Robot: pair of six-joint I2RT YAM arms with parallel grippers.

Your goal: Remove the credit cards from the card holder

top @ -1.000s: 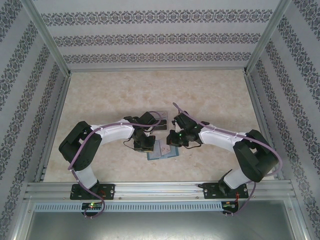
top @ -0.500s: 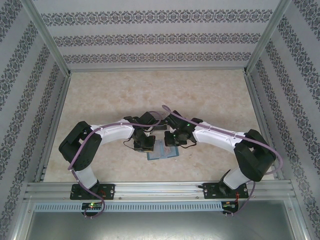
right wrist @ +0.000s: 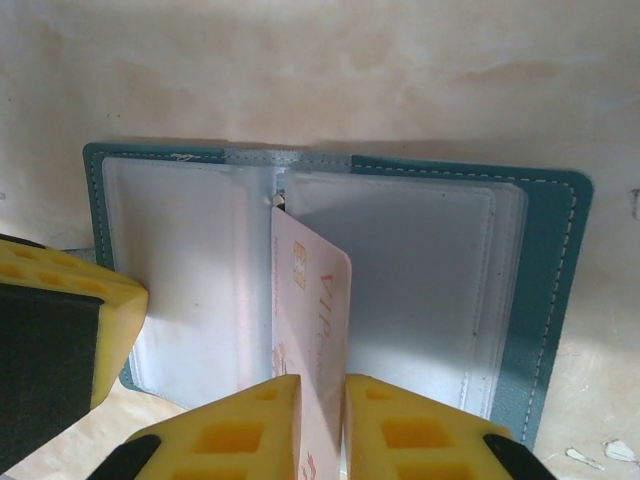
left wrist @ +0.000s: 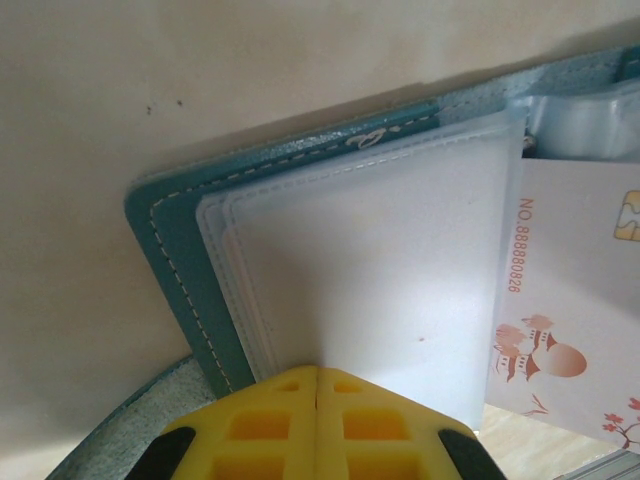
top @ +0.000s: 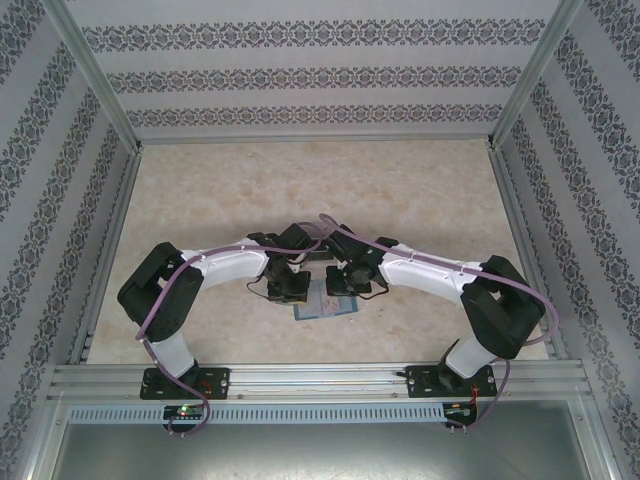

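Having swung slightly inward since a second ago, our right arm is now holding still close to the left one above the card holder [right wrist: 548,262], while the left arm is staying where it was. We are looking at the holder lying open and flat on the mottled beige table [top: 300,180], between the two wrists near the front edge. It is a soft teal rectangle with rounded corners and pale stitching running along its border. Frosted, flexible plastic sleeves [left wrist: 380,260] are covering its inner panels.

Our left gripper [left wrist: 318,385] is pressing its ribbed yellow pads fully together, tips down on the sleeve near one corner, with nothing between them.

Our right gripper [right wrist: 322,392] is standing with its pads slightly apart. One credit card [right wrist: 312,290], thin, stiff and pale pink with red lettering, is rising on edge from the centre fold and passing between those pads. They are not pinching it, merely flanking it.
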